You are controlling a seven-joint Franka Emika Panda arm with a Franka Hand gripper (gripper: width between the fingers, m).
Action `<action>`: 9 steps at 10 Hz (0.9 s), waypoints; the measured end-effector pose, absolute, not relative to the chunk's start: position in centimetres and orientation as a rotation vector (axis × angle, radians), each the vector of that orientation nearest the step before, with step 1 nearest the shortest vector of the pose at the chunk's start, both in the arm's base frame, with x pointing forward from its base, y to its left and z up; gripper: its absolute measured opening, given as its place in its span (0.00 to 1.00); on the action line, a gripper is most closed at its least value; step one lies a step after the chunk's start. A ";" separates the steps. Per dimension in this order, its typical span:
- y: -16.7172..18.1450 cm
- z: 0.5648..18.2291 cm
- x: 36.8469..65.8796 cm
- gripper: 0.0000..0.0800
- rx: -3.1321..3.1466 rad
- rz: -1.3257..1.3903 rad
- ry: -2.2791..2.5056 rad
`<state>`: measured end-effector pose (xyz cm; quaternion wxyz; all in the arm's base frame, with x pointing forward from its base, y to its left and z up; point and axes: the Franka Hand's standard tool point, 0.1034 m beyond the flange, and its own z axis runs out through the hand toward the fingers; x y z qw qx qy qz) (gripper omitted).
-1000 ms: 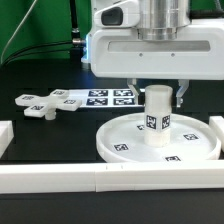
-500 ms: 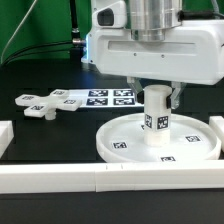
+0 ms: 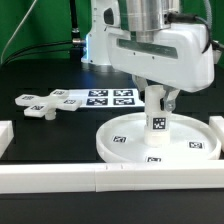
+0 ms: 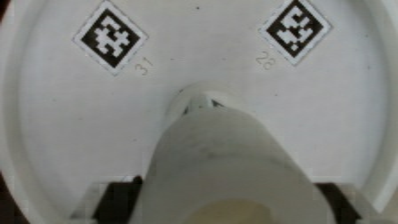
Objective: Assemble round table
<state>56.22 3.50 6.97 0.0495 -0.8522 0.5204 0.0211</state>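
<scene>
The large round disc (image 3: 118, 146) lies flat on the black table at the exterior view's right. The thick cylindrical leg (image 3: 157, 125) stands upright on its centre. My gripper (image 3: 157, 101) comes straight down from above and is shut on the leg's upper part, with dark fingers (image 3: 167, 101) on both sides. In the wrist view the leg (image 4: 222, 150) runs down to the disc (image 4: 196, 55), with a dark pad (image 4: 118, 196) on each flank and my gripper (image 4: 226, 200) closed around it. The cross-shaped piece (image 3: 40, 103) lies loose at the exterior view's left.
The marker board (image 3: 105, 97) lies between the cross piece and the disc. A long white border bar (image 3: 70, 178) runs along the front edge, with a short bar (image 3: 4, 135) at the exterior view's left. The robot base stands behind.
My hand has turned about its vertical axis while holding the leg. The markers on the leg have turned with it. The disc has turned with the leg, and the cross piece has stayed put.
</scene>
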 end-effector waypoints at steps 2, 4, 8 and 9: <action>3.6 7.0 56.2 0.51 -2.571 0.067 1.624; 4.5 7.5 56.3 0.76 -2.669 0.045 1.467; 4.9 10.0 55.2 0.81 -2.804 0.001 1.106; 5.0 9.7 55.2 0.81 -2.807 0.005 1.101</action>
